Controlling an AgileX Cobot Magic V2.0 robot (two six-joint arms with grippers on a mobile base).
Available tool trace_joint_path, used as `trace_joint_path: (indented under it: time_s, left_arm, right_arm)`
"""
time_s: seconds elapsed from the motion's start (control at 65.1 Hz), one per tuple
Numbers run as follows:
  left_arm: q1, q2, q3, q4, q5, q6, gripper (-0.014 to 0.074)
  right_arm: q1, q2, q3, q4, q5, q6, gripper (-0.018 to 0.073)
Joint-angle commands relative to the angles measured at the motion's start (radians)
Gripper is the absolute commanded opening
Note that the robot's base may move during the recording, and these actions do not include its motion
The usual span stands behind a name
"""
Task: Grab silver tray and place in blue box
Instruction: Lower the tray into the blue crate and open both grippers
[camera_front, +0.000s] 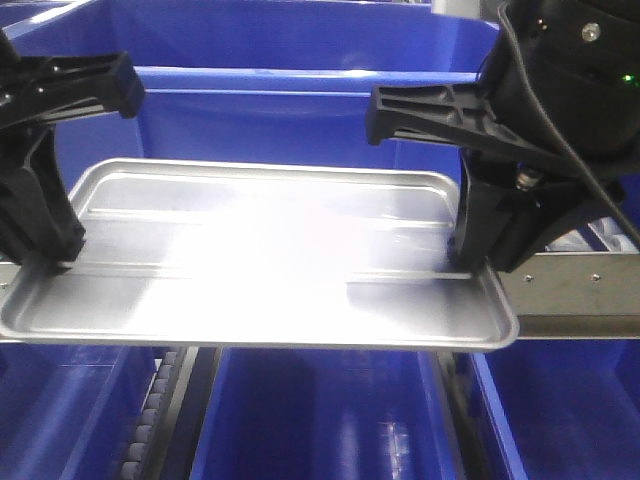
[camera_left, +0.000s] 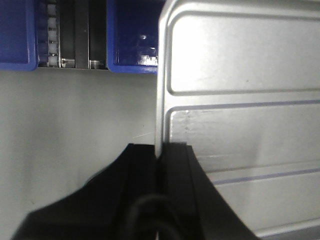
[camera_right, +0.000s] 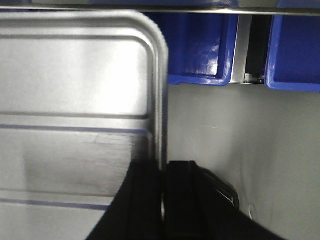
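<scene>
The silver tray (camera_front: 260, 255) is held level in the air between both grippers, in front of the large blue box (camera_front: 290, 110) behind it. My left gripper (camera_front: 55, 250) is shut on the tray's left rim; the left wrist view shows its jaws (camera_left: 159, 152) pinching the rim of the tray (camera_left: 240, 100). My right gripper (camera_front: 478, 258) is shut on the tray's right rim; the right wrist view shows its jaws (camera_right: 162, 167) clamped on the rim of the tray (camera_right: 75, 100).
More blue bins (camera_front: 320, 420) stand below the tray, with a roller track (camera_front: 160, 410) between them. A metal rail (camera_front: 580, 290) runs at the right. The wrist views show grey floor (camera_left: 75, 125) and bin edges (camera_right: 200, 50) below.
</scene>
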Motion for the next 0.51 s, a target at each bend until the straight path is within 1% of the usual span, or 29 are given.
trace_joint_path:
  time_s: [0.0, 0.061, 0.169, 0.215, 0.261, 0.338, 0.491]
  left_arm:
    - [-0.004, -0.028, -0.074, 0.039, 0.022, 0.003, -0.0104]
    - [-0.004, -0.028, -0.123, 0.042, 0.039, 0.005, -0.0104]
    - [-0.004, -0.028, -0.232, 0.042, 0.066, 0.043, -0.0104]
    - [-0.004, -0.028, -0.279, 0.042, 0.066, 0.063, -0.0104]
    - [-0.004, -0.028, -0.316, 0.044, 0.054, 0.064, -0.0104]
    - [0.001, -0.028, -0.369, 0.093, 0.003, 0.064, -0.0104]
    - [0.031, 0.006, -0.433, 0.197, -0.132, 0.064, -0.0104]
  right_arm:
    - [-0.01, -0.041, -0.078, -0.041, 0.022, -0.008, 0.006]
    - [-0.009, -0.046, -0.128, -0.041, 0.046, -0.008, 0.006]
    - [-0.009, -0.05, -0.24, -0.042, 0.087, -0.017, 0.006]
    - [-0.009, -0.05, -0.294, -0.042, 0.096, -0.031, 0.006]
    - [-0.009, -0.05, -0.333, -0.044, 0.086, -0.042, 0.006]
    - [-0.01, -0.046, -0.393, -0.083, 0.053, -0.045, 0.006]
    - [-0.044, -0.015, -0.462, -0.22, -0.072, -0.045, 0.006]
